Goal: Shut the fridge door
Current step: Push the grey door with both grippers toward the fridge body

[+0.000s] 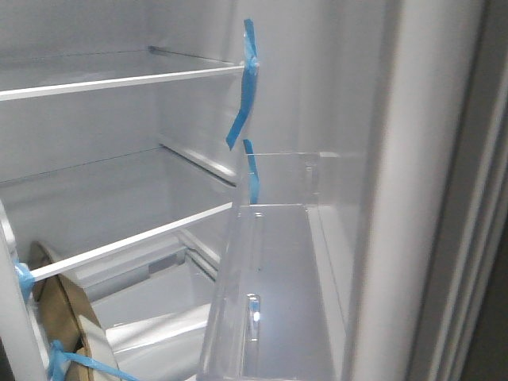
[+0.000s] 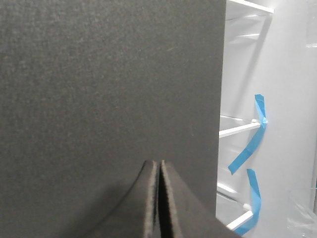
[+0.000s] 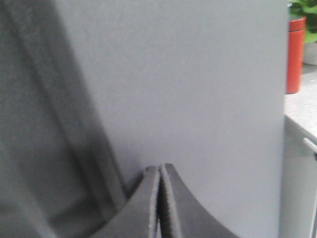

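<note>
The fridge stands open. In the front view the fridge door's white inner side (image 1: 413,198) is at the right, with a clear plastic bin (image 1: 270,309) and blue tape (image 1: 243,95). No gripper shows in that view. In the left wrist view my left gripper (image 2: 159,166) is shut and empty, its tips right at a matte dark grey door face (image 2: 99,79). In the right wrist view my right gripper (image 3: 159,171) is shut and empty, its tips close to a flat grey panel (image 3: 198,89). I cannot tell if either touches.
White shelves (image 1: 119,79) cross the fridge interior. Another door edge with blue tape and a brown item (image 1: 55,309) shows at the lower left. In the right wrist view a red cylinder (image 3: 295,54) and a green plant stand on a pale countertop (image 3: 302,109).
</note>
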